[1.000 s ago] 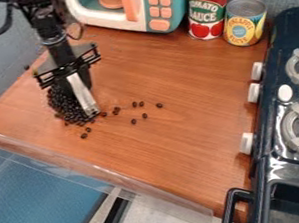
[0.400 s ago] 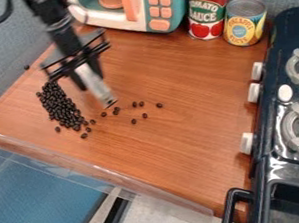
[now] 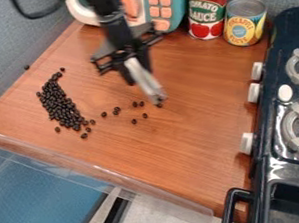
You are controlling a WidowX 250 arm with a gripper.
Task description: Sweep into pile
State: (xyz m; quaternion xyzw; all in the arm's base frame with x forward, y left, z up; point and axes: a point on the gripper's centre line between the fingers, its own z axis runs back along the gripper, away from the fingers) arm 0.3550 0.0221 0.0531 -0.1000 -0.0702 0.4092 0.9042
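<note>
Jaws clamped on pale bar (image 3: 147, 84), gripper (image 3: 137, 73) at 2 o'clock from bean pile (image 3: 61, 106). Pile sits at the counter's (image 3: 175, 136) 10 o'clock side; loose beans (image 3: 116, 109) trail off it toward 3 o'clock. Step looks like gathering those. I'd land the tip past the farthest one, face square to the pile, skim the wood, pull slow toward 9 o'clock. Stop at contact: overshoot could shove beans off the edge.
</note>
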